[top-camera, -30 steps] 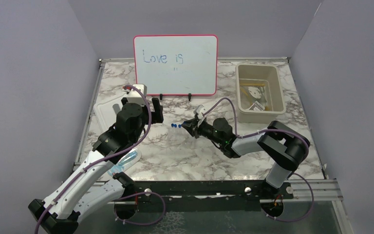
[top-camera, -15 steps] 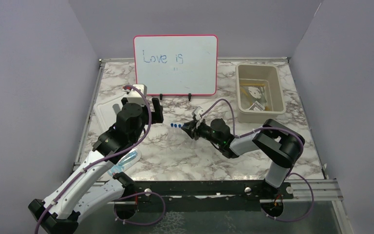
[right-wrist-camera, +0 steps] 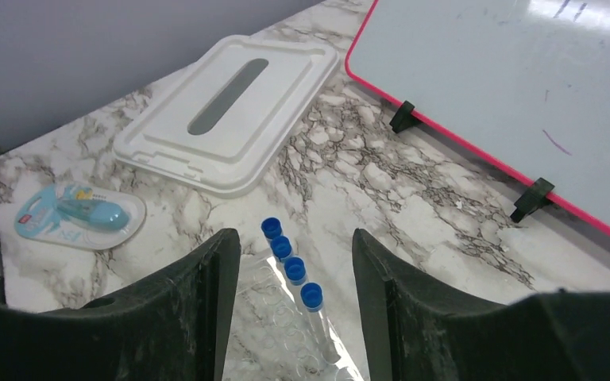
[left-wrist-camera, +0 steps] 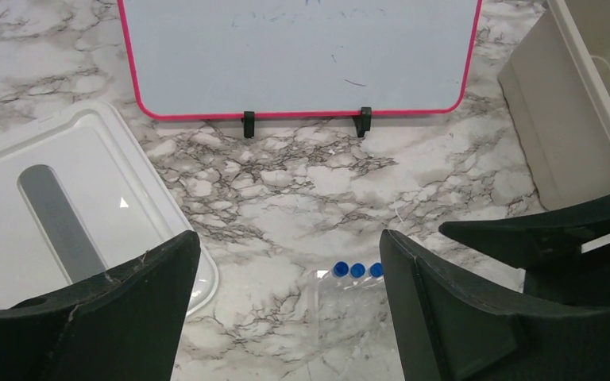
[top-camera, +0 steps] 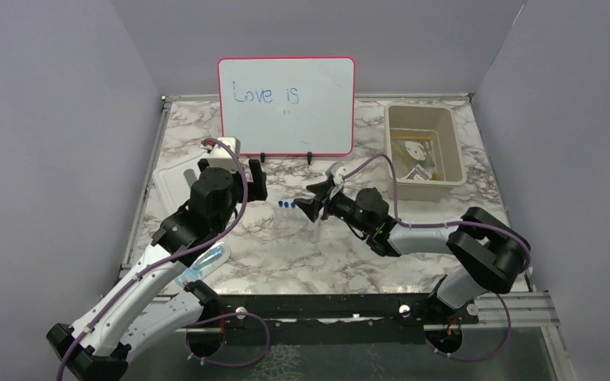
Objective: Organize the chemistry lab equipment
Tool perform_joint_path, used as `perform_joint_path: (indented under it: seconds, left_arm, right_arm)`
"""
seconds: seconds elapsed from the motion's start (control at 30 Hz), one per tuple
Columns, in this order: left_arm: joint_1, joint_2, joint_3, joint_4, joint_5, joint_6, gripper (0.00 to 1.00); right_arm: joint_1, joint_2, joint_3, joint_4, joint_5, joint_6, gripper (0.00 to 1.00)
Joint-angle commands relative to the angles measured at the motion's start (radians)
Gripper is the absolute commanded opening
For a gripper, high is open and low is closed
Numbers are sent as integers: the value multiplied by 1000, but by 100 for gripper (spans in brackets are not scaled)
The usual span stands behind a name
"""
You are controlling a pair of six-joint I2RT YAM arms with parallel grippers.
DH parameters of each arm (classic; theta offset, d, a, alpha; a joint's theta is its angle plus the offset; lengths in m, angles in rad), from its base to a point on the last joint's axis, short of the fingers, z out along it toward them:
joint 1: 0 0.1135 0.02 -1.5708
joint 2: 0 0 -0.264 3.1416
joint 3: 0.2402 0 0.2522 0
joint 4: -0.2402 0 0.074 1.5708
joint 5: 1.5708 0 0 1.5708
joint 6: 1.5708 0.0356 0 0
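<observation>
The blue-capped tubes [right-wrist-camera: 295, 270] stand upright in a row inside a clear rack on the marble table [right-wrist-camera: 413, 238], near its middle and in front of the whiteboard. The right wrist view shows four blue caps side by side, pointing up.

The right gripper [right-wrist-camera: 295, 238] hangs low over the rack with its jaws spread. The caps sit in the gap between the two fingers, with bare table showing on either side, so nothing is grasped. Whether a finger touches the clear rack cannot be told.

The left gripper [left-wrist-camera: 290, 246] hovers just to the left of the tubes, its jaws released wide and empty.

A white lid [right-wrist-camera: 230, 111] with a long grey slot lies flat at the table's left side. The red-framed whiteboard [top-camera: 286, 103] stands upright on two black feet at the back. The beige bin [top-camera: 389, 151] sits at the back right, holding several small items. A blue item in a blister pack [right-wrist-camera: 79, 216] lies near the left arm's base.
</observation>
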Motion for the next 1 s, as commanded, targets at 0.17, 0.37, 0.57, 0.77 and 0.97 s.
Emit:
perform_joint_path:
  seconds: [0.17, 0.37, 0.57, 0.77, 0.97]
  left_arm:
    - [23, 143, 41, -83, -5, -84, 94]
    - [171, 331, 71, -148, 145, -159, 80]
    - [347, 497, 105, -146, 242, -184, 65]
    - [438, 750, 240, -149, 286, -175, 46]
    - [522, 964, 390, -180, 306, -155, 47]
  right_arm:
    - [8, -216, 80, -440, 227, 219, 56]
    - [7, -320, 98, -678, 319, 371, 54]
    - [7, -399, 70, -744, 271, 414, 46]
    - [8, -371, 109, -780, 206, 414, 40]
    - [7, -304, 107, -727, 127, 432, 39]
